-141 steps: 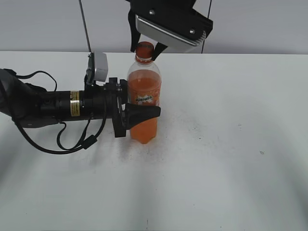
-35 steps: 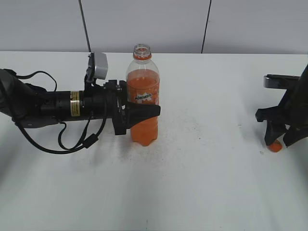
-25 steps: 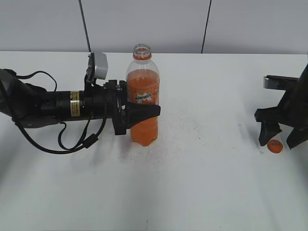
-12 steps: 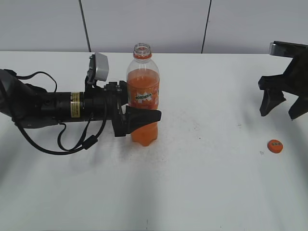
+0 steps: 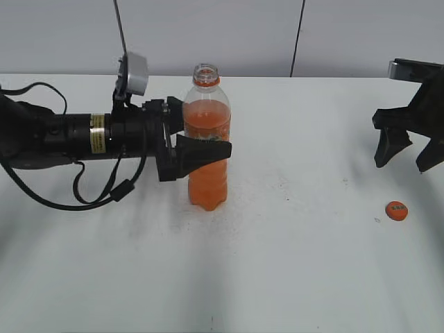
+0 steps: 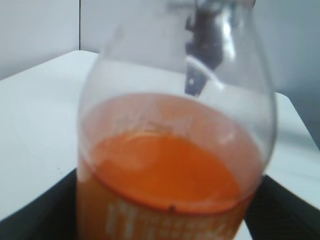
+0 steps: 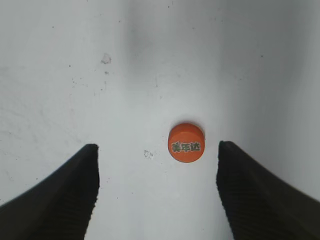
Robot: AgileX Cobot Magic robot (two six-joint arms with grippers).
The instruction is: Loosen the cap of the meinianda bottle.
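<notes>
A white desk (image 5: 291, 277) meets a grey panelled wall (image 5: 347, 35), with wide bare surface in front and between the arms. The left gripper (image 5: 201, 149) clasps the meinianda bottle (image 5: 207, 149), which stands upright and uncapped at centre-left. Far right, the right gripper (image 5: 411, 149) hangs spread and empty above the cap (image 7: 186, 143), which lies flat on the desk, well apart from the bottle.

Black left arm (image 5: 76, 135) with yellow label band, looped cables, grey wrist camera (image 5: 133, 73)

glossy clear plastic bottle (image 5: 207, 146), matt table (image 5: 291, 263)
</notes>
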